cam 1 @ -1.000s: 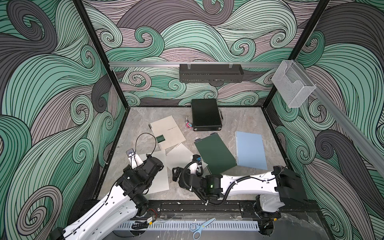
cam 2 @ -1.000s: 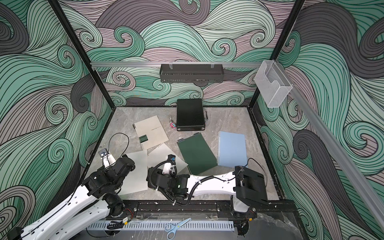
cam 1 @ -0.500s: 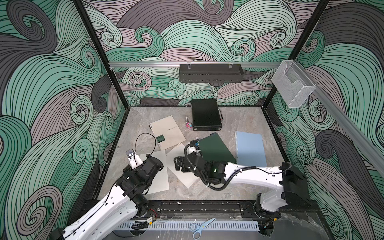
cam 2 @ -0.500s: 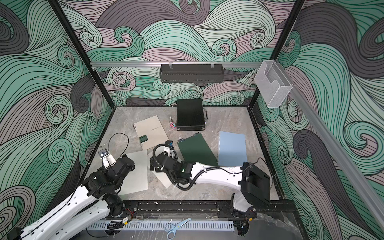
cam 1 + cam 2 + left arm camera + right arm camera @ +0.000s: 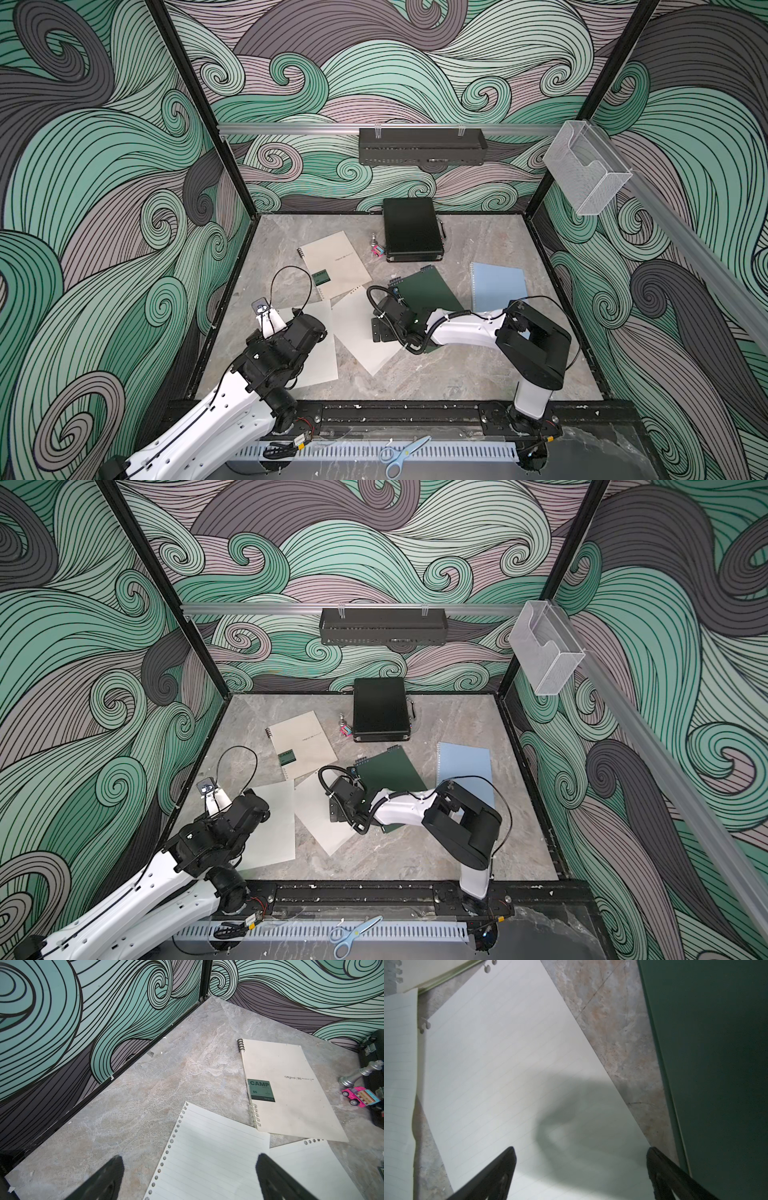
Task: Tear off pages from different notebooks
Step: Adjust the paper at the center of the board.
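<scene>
Top view: two pages (image 5: 357, 340) lie loose just beside beige notebook (image 5: 336, 266) and green notebook (image 5: 432, 291), blue notebook (image 5: 496, 286) apart; right gripper (image 5: 380, 330) hangs low over a page, so a sweep toward the green cover may drag that sheet along. Left wrist: left gripper (image 5: 189, 1159) jaws wide apart, empty, above the other page. Right wrist: jaws wide apart, gripping nothing, green notebook just beside.

On the grey marbled worktop (image 5: 478, 374), three closed notebooks are lying flat: the beige notebook (image 5: 336, 264) at ten o'clock, the dark green notebook (image 5: 428, 286) near centre, the light blue notebook (image 5: 496, 284) at two o'clock. A lined page (image 5: 322, 365) and a second page (image 5: 353, 332) are lying at eight o'clock; a black case (image 5: 411, 232), chess piece (image 5: 375, 240) and toy car (image 5: 377, 251) at twelve.
</scene>
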`<state>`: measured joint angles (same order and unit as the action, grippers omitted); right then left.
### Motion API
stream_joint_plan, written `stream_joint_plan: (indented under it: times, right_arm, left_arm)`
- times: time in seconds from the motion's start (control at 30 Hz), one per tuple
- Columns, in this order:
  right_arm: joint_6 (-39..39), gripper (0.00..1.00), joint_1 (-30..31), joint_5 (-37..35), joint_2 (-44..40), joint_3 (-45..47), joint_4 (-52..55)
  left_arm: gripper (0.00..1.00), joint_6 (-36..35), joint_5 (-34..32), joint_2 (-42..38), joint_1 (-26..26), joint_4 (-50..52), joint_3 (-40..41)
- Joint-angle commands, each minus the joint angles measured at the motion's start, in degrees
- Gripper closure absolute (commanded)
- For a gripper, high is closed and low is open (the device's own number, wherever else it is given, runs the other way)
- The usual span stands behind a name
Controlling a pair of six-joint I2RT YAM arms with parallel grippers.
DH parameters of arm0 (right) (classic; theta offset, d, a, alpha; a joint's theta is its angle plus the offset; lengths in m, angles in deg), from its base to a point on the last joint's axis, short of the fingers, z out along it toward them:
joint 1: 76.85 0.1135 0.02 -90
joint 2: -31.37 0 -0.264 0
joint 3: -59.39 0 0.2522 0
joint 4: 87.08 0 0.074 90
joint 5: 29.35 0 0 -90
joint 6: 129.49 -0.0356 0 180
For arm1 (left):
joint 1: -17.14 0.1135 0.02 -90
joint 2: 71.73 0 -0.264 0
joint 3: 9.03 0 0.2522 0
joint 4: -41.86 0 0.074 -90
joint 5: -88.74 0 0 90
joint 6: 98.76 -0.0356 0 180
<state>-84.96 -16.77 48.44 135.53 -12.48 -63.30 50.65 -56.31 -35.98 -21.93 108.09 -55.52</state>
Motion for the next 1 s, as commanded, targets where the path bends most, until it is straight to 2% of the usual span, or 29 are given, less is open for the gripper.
stream_joint_plan:
  times: [0.0, 0.23, 0.47, 0.63, 0.77, 0.87, 0.97]
  right_arm:
    - [-3.4, 0.04, 2.5, 0.6, 0.4, 0.5, 0.2]
    - [-14.1, 0.03, 8.4, -2.5, -1.0, 1.7, 1.7]
    - [-21.6, 0.04, 12.2, -10.4, -4.4, 3.3, 3.7]
    - [-15.9, 0.03, 12.3, -13.4, -6.6, 0.1, 6.9]
    - [-10.2, 0.03, 12.0, -12.5, -6.2, -1.0, 2.6]
    - [-6.2, 0.11, 10.9, -9.0, -2.9, -2.6, -1.3]
    - [-2.7, 0.29, 8.7, -3.7, 1.5, -5.6, -4.4]
  left_arm:
    - [0.02, 0.0, -0.5, -0.8, 0.2, 1.2, 0.6]
    - [0.02, -0.1, -0.4, -2.1, 0.3, 1.4, 0.9]
    - [0.02, -0.2, -0.2, -3.0, 0.3, 1.5, 1.2]
    - [0.02, -0.3, -0.2, -3.1, 0.3, 1.3, 1.3]
    - [0.02, -0.2, -0.3, -3.0, 0.3, 1.3, 1.3]
    - [0.02, -0.4, -0.2, -2.7, 0.2, 1.1, 1.2]
    - [0.02, -0.4, -0.2, -2.5, 0.2, 1.1, 1.2]
